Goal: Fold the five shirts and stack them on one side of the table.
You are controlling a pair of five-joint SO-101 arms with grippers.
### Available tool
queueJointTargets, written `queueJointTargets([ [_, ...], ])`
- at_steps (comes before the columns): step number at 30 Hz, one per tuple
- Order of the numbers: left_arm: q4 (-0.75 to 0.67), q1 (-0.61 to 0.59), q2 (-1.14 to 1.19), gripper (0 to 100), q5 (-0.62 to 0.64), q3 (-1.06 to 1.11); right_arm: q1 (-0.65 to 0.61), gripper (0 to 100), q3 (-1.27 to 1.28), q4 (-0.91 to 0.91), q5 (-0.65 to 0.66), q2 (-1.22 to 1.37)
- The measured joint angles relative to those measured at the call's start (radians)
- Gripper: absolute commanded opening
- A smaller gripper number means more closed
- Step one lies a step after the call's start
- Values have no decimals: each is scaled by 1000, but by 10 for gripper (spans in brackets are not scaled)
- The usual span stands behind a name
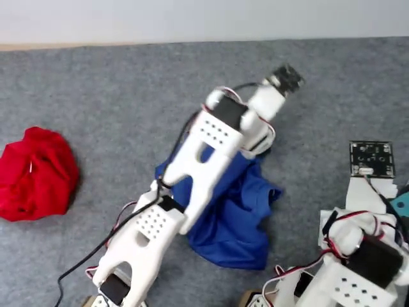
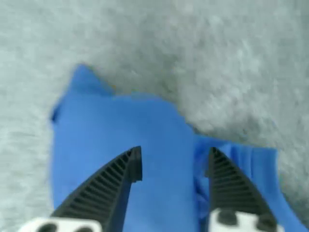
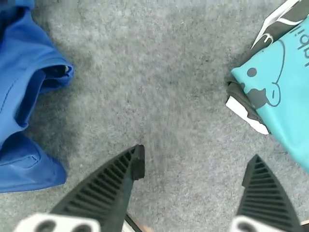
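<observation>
A crumpled blue shirt (image 1: 233, 217) lies in the middle of the grey table, partly under the left arm. My left gripper (image 2: 175, 166) hangs open just above the blue shirt (image 2: 120, 130), close to its far edge, with nothing between its fingers. A bunched red shirt (image 1: 35, 173) sits at the table's left side. My right gripper (image 3: 193, 166) is open over bare grey cloth, between the blue shirt (image 3: 21, 106) and a folded teal shirt (image 3: 277, 92) that has white and dark fabric under it.
The table (image 1: 115, 96) is covered in grey felt. The right arm's base (image 1: 358, 256) stands at the front right corner, with the teal shirt's edge (image 1: 402, 203) beside it. A pale wall runs along the far edge.
</observation>
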Motion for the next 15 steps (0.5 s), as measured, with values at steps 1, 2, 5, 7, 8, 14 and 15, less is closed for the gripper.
queueJointTargets([
  [1,0,9,17,228,2,12,0,325,0,0,0,0],
  [2,0,12,38,228,2,14,0,325,0,0,0,-2],
  [5,0,6,75,201,2,15,0,325,0,0,0,-9],
  [7,0,-2,89,141,2,15,0,325,0,0,0,-11],
  [8,0,-8,92,108,2,15,0,325,0,0,0,-12],
  [14,0,-49,97,3,2,-32,0,325,0,0,0,-12],
  [15,0,-55,97,3,2,-40,0,325,0,0,0,-12],
])
